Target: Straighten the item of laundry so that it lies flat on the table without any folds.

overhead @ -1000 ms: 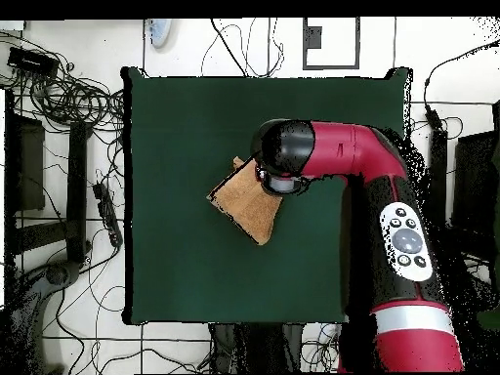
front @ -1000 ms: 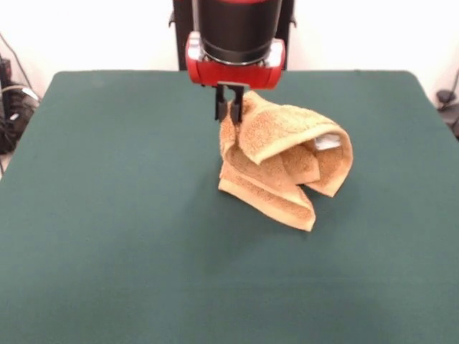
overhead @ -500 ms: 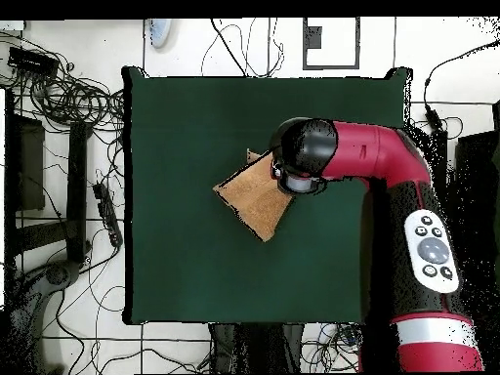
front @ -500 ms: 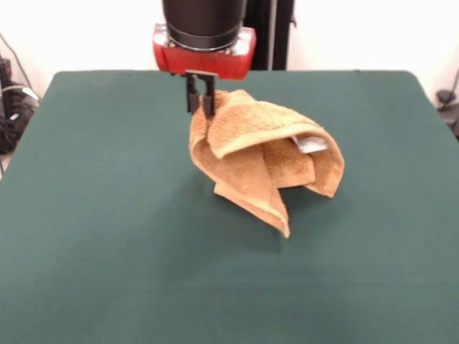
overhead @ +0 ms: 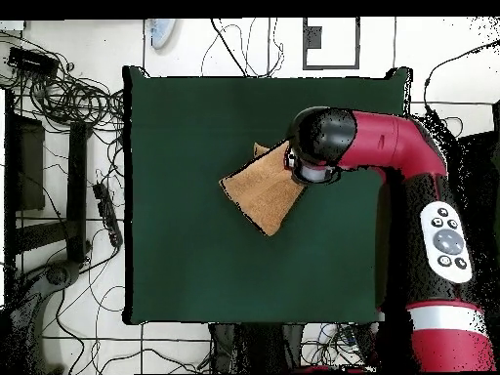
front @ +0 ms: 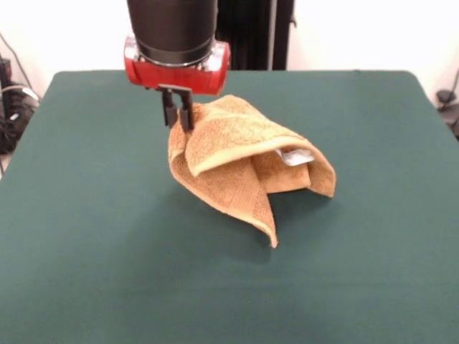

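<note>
The orange-tan terry towel (front: 237, 154) is lifted by one corner and hangs in folds, its lower parts resting on the dark green table (front: 93, 236). A small white tag (front: 295, 155) shows inside a fold at its right side. My gripper (front: 178, 118) is shut on the towel's upper left corner, a little above the table. In the overhead view the towel (overhead: 262, 189) shows as a slanted patch left of the arm's head (overhead: 317, 148), which hides the gripper.
Cables and equipment (overhead: 59, 146) lie on the floor around the table. The robot's pedestal (front: 251, 32) stands behind the table's far edge. Black gear (front: 11, 100) sits past the table's left edge.
My gripper has moved left in the front view, dragging the held corner with it. The towel has stretched out sideways and opened somewhat, its lower flap trailing on the table.
</note>
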Controlling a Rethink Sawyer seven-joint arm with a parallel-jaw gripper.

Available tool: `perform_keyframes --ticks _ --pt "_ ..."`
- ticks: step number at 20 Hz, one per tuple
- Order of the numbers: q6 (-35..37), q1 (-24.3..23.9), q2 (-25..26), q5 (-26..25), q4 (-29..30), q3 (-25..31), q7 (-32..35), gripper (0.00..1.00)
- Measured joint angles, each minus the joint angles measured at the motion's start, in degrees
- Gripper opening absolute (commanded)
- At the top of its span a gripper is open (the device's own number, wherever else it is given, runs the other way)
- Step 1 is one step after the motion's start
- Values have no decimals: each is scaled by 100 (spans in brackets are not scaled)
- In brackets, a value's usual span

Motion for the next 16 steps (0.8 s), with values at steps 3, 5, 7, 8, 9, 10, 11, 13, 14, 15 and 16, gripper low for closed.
perform_keyframes --ticks 3,5,7,8,9,10,11,13,14,15,16 --pt "351 1 240 -110 -446 82 -38 0" --pt "647 1 443 -182 -813 147 -82 0" --pt "853 0 581 -227 -1051 184 -121 0" --pt "922 -1 631 -241 -1134 196 -143 0" --pt "1038 -4 703 -265 -1254 219 -186 0" --pt "1227 -14 811 -308 -1445 282 -287 0" --pt "1293 -17 843 -322 -1506 306 -320 0" --pt "1383 -15 883 -341 -1597 333 -366 0" --pt "1456 -11 911 -349 -1673 348 -405 0" --pt "1531 -2 927 -354 -1742 352 -445 0" --pt "1606 6 943 -359 -1811 356 -485 0"
